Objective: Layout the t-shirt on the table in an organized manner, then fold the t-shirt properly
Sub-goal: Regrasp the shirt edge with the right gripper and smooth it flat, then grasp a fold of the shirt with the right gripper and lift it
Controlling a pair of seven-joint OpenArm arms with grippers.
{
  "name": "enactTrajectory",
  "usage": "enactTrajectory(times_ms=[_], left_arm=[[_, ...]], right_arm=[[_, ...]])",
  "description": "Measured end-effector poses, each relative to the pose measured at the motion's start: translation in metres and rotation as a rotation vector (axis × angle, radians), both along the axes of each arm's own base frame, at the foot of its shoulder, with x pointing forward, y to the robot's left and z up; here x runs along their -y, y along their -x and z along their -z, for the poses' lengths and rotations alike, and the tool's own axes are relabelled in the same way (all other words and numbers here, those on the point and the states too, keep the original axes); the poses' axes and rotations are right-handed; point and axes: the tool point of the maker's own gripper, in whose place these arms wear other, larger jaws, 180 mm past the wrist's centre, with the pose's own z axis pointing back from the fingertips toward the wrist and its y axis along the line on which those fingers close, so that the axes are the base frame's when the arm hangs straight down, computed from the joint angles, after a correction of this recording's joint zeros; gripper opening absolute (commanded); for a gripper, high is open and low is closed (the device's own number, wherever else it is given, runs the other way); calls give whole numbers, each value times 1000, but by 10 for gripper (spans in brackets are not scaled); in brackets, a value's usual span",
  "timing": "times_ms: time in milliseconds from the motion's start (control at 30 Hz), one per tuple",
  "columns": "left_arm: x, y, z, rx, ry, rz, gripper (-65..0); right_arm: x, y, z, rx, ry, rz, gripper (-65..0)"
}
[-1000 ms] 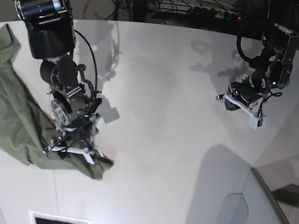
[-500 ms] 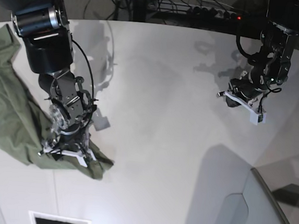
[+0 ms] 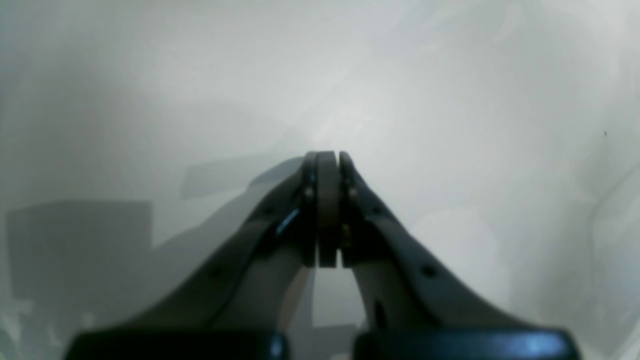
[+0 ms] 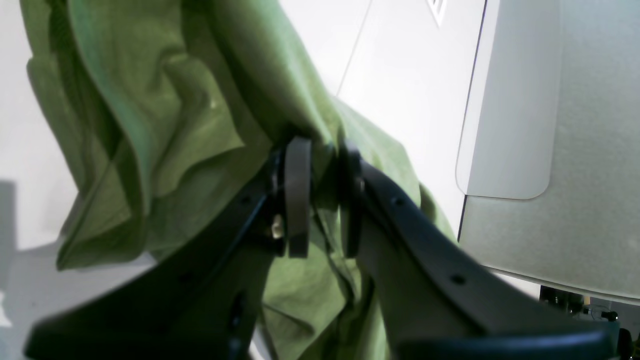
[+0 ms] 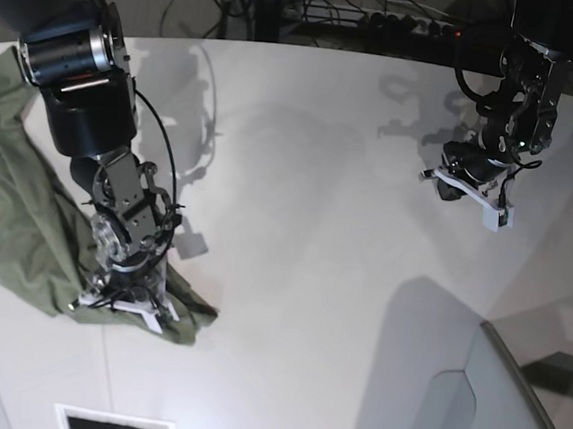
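The olive-green t-shirt point(image 5: 16, 211) lies crumpled at the left of the white table point(image 5: 315, 227). My right gripper point(image 5: 123, 304) is down on the shirt's near corner. In the right wrist view its fingers point(image 4: 298, 200) are closing on a fold of the t-shirt point(image 4: 165, 115), with cloth between them. My left gripper point(image 5: 469, 190) hovers over bare table at the far right, well away from the shirt. In the left wrist view the left gripper point(image 3: 327, 210) is shut and holds nothing.
A grey translucent panel point(image 5: 510, 415) stands at the near right corner; one more shows in the right wrist view point(image 4: 550, 125). A vent slot point(image 5: 112, 425) sits at the front left. Cables and equipment lie behind the table's far edge.
My right gripper has shifted left and lowered onto the shirt's near corner, closing on the cloth. My left gripper has drifted slightly.
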Motion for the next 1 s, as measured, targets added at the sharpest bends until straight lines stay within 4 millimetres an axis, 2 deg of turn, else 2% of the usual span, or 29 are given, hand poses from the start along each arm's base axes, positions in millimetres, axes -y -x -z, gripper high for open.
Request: enactTrajectory(times_ms=[100,200,267,567,800,1000], left_arm=[[0,0,0,0,0,0,-650],[0,0,0,1,1,1,-650],[1,0,-1,1,1,2,-650],[0,-1,-1,-2,-1,3,-650],[4,-12,-8,23,6,9,-650],[4,-13,-9,23,6,10,-650]], right_arm=[[0,0,0,0,0,0,-650],[-1,1,0,1,-1,1,-650],[-6,4,-9,33,-13,-6,-650],[-52,56,-53,-16,-99,-41,-650],[-35,104,-53,-106,-84,74,-650],[-35,150,-16,-230,-85,90,-650]])
